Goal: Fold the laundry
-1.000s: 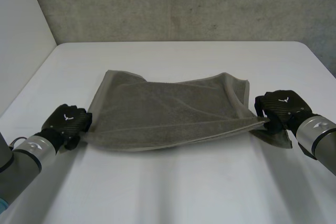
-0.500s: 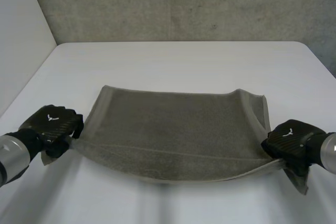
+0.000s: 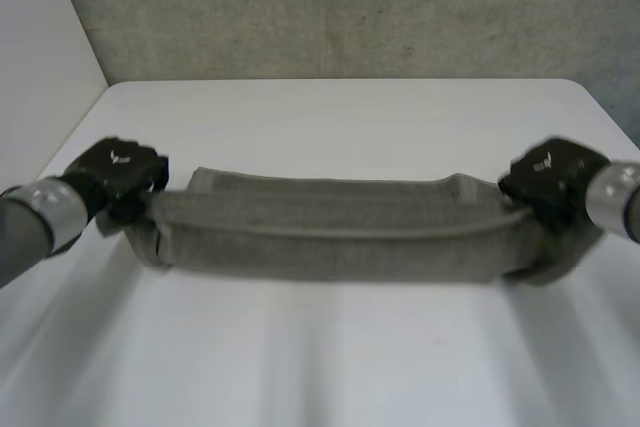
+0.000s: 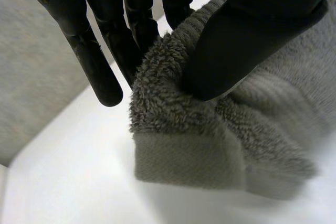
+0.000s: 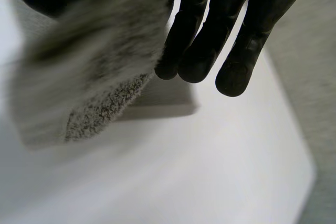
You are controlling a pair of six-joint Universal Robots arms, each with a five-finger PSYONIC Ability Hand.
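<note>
The towel (image 3: 340, 237) stretches as a long band across the middle of the frame, held between the left robot hand (image 3: 115, 172) and the right robot hand (image 3: 550, 177), barring the way there. The counter (image 3: 330, 117) lies bare above the band and across the whole lower frame.

1. Your head camera sits between and behind the arms (image 3: 30, 227), looking down across the desk (image 3: 330, 347) toward the far wall (image 3: 350, 7).
2. Your left wrist camera looks along the left robot hand (image 4: 262, 30), very close to a towel (image 4: 210, 145) corner.
3. Your right wrist camera looks along the right robot hand (image 5: 257, 14); it seems about as close.
4. All three share the towel's ends and the desk.
</note>
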